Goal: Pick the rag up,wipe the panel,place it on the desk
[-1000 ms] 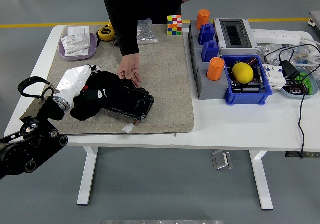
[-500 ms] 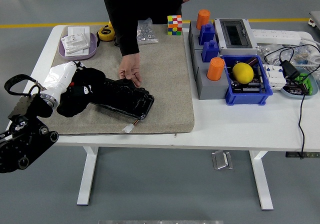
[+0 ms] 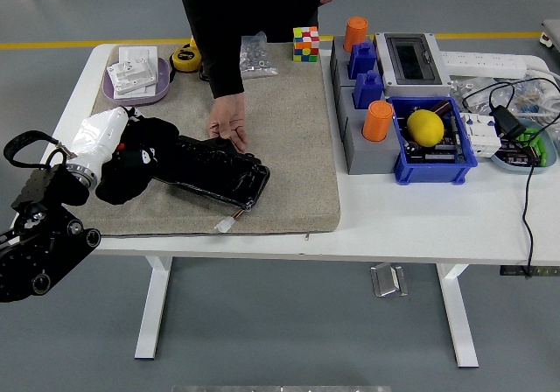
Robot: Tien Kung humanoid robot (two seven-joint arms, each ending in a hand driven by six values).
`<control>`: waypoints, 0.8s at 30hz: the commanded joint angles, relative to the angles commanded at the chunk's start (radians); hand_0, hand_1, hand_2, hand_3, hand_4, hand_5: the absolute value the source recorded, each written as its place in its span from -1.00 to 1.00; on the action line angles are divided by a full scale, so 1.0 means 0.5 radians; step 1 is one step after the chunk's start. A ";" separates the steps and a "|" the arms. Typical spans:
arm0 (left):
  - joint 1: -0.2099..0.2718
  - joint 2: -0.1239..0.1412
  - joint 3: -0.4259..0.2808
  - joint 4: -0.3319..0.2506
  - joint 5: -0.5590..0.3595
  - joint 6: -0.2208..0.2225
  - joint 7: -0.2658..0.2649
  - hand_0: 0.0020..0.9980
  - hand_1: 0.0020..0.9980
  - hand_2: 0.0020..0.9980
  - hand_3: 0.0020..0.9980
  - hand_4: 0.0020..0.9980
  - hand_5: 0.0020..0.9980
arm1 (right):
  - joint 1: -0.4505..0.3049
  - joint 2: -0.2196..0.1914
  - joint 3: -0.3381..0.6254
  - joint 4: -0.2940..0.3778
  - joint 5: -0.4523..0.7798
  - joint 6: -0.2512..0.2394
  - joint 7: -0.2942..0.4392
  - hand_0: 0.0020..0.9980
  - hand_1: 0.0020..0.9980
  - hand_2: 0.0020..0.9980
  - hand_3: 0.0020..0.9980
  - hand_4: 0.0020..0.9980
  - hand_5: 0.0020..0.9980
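Note:
A glossy black panel [image 3: 217, 173] lies on the beige mat [image 3: 289, 138], a small white connector at its near edge. My left hand [image 3: 131, 163], black with a white forearm, comes in from the lower left. It sits at the panel's left end, curled around a crumpled black rag [image 3: 144, 151] that is hard to tell from the fingers. A person in black stands at the far side, one hand [image 3: 227, 126] resting fingertips on the panel's far edge. My right arm is out of view.
A purple tray [image 3: 114, 90] with white parts, a yellow tape measure [image 3: 185, 57], a clear bag [image 3: 254, 55] and a colour cube [image 3: 305, 44] line the back. At the right are grey blocks with orange cylinders [image 3: 377, 121], a blue bin [image 3: 420, 166] holding a lemon, and cables [image 3: 525, 173].
My left hand has slid left with the rag, from over the panel's left part to its left end near the mat's edge. The person's hand stayed put.

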 joint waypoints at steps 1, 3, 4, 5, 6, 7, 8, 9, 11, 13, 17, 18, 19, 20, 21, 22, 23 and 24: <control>-0.002 -0.005 0.012 -0.009 -0.001 0.000 0.000 -0.57 -0.63 0.06 -0.14 -0.42 -1.00 | 0.001 0.000 0.000 0.000 0.000 0.000 0.000 0.44 0.25 0.34 0.16 0.95 0.09; -0.004 -0.010 0.035 -0.024 -0.004 -0.003 0.004 -0.57 -0.63 0.06 -0.14 -0.42 -1.00 | 0.002 0.000 0.001 0.001 -0.001 -0.001 0.000 0.44 0.25 0.34 0.16 0.95 0.09; -0.004 -0.013 0.046 -0.034 -0.003 -0.006 0.006 -0.57 -0.63 0.06 -0.14 -0.42 -1.00 | 0.002 0.000 0.002 0.001 -0.001 -0.001 0.001 0.44 0.25 0.34 0.16 0.95 0.09; -0.002 -0.016 0.056 -0.047 -0.003 -0.009 0.009 -0.57 -0.63 0.06 -0.14 -0.42 -1.00 | 0.002 0.000 0.003 0.001 -0.002 -0.001 0.001 0.44 0.25 0.34 0.16 0.95 0.09; 0.000 -0.017 0.069 -0.068 -0.006 -0.012 0.012 -0.57 -0.63 0.06 -0.14 -0.42 -1.00 | 0.002 -0.001 0.003 0.000 -0.002 -0.001 0.001 0.44 0.25 0.34 0.16 0.95 0.09; 0.000 -0.017 0.080 -0.086 -0.005 -0.014 0.015 -0.57 -0.63 0.06 -0.14 -0.43 -1.00 | 0.001 -0.001 0.003 0.000 -0.002 0.000 0.000 0.44 0.25 0.34 0.16 0.95 0.09; 0.001 -0.018 0.094 -0.110 -0.004 -0.017 0.018 -0.57 -0.63 0.06 -0.14 -0.43 -1.00 | 0.001 -0.002 0.003 0.000 -0.001 0.000 0.000 0.44 0.25 0.34 0.16 0.95 0.09; 0.001 -0.019 0.110 -0.138 -0.007 -0.021 0.021 -0.57 -0.63 0.06 -0.14 -0.43 -1.00 | 0.000 -0.003 0.002 -0.001 0.000 0.001 0.000 0.44 0.25 0.34 0.16 0.95 0.09; 0.000 -0.024 0.138 -0.191 -0.004 -0.030 0.028 -0.57 -0.63 0.06 -0.14 -0.43 -1.00 | -0.001 -0.004 0.001 -0.002 0.001 0.002 0.000 0.44 0.25 0.34 0.16 0.95 0.09; -0.004 -0.026 0.166 -0.228 -0.006 -0.035 0.033 -0.57 -0.63 0.06 -0.13 -0.43 -1.00 | 0.000 -0.004 0.001 -0.002 0.000 0.002 0.001 0.44 0.25 0.34 0.16 0.95 0.09; -0.023 -0.033 0.245 -0.279 -0.017 -0.045 0.047 -0.57 -0.63 0.06 -0.13 -0.43 -1.00 | 0.002 -0.005 0.000 -0.001 -0.001 0.003 0.001 0.44 0.25 0.34 0.16 0.95 0.09; -0.025 -0.034 0.255 -0.285 -0.018 -0.046 0.049 -0.56 -0.63 0.06 -0.13 -0.43 -1.00 | 0.003 -0.005 0.000 -0.001 -0.001 0.003 0.001 0.44 0.25 0.34 0.16 0.95 0.09; -0.028 -0.037 0.271 -0.296 -0.021 -0.048 0.052 -0.56 -0.63 0.06 -0.13 -0.43 -1.00 | 0.003 -0.006 -0.001 -0.001 0.000 0.003 0.001 0.44 0.25 0.34 0.16 0.95 0.09; -0.031 -0.039 0.288 -0.308 -0.023 -0.051 0.056 -0.56 -0.63 0.06 -0.13 -0.43 -1.00 | 0.004 -0.006 -0.002 -0.002 0.001 0.004 0.001 0.44 0.25 0.34 0.16 0.95 0.09; -0.034 -0.040 0.306 -0.321 -0.024 -0.052 0.058 -0.56 -0.63 0.06 -0.13 -0.43 -1.00 | 0.004 -0.006 -0.002 -0.002 0.002 0.004 0.001 0.44 0.25 0.34 0.16 0.95 0.09; -0.037 -0.041 0.319 -0.332 -0.024 -0.054 0.060 -0.56 -0.63 0.06 -0.13 -0.43 -1.00 | 0.004 -0.007 -0.002 -0.002 0.002 0.005 0.001 0.44 0.25 0.34 0.16 0.95 0.09; -0.039 -0.041 0.328 -0.341 -0.025 -0.055 0.062 -0.56 -0.63 0.06 -0.13 -0.43 -1.00 | 0.004 -0.008 -0.002 -0.002 0.002 0.005 0.001 0.44 0.25 0.34 0.16 0.95 0.09; -0.041 -0.042 0.340 -0.353 -0.027 -0.057 0.065 -0.56 -0.63 0.06 -0.13 -0.43 -1.00 | 0.004 -0.009 -0.002 -0.003 0.003 0.005 0.000 0.44 0.25 0.34 0.16 0.95 0.09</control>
